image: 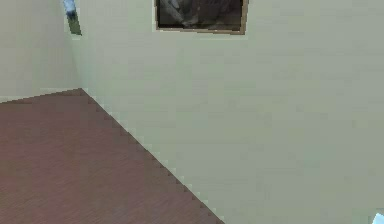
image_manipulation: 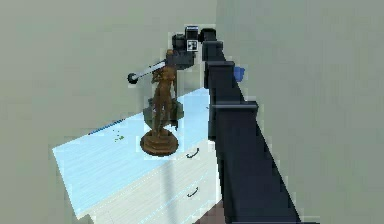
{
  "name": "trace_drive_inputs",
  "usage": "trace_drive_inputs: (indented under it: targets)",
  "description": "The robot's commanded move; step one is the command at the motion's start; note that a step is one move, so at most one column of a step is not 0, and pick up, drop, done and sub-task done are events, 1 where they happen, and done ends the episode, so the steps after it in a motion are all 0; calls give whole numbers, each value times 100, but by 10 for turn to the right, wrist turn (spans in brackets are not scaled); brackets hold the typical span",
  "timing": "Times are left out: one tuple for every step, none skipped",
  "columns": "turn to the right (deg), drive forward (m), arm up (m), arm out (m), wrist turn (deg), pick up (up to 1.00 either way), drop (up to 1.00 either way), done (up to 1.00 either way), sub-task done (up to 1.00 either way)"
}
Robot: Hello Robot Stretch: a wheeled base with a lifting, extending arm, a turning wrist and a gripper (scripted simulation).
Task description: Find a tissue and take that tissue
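Observation:
In the arm side view my arm point(image_manipulation: 232, 130) rises as a dark bar from the bottom edge to the top. At its far end the gripper point(image_manipulation: 148, 71) reaches left, level with the head of a bronze statue point(image_manipulation: 160, 110). The statue stands upright on a pale blue-white dresser point(image_manipulation: 110, 165). Because the statue is right at or behind the fingers, I cannot tell whether the gripper holds anything. A small blue thing point(image_manipulation: 238, 72) shows just right of the arm, near the wall.
The dresser has white drawer fronts point(image_manipulation: 195, 180) with small handles, next to the arm. In the forward view a pale wall point(image: 250, 110) runs diagonally close ahead, with a framed picture point(image: 200, 14) high up and another frame point(image: 72, 16) at the upper left. Red-brown floor point(image: 70, 160) lies to the left.

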Motion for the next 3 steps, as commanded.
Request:
trace_drive_inputs:
  targets:
    - [0, 0, -28, 0, 0, 0, 0, 0, 0]
    - [0, 0, 0, 0, 0, 100, 0, 0, 0]
    - [0, 0, 10, 0, 0, 0, 0, 0, 0]
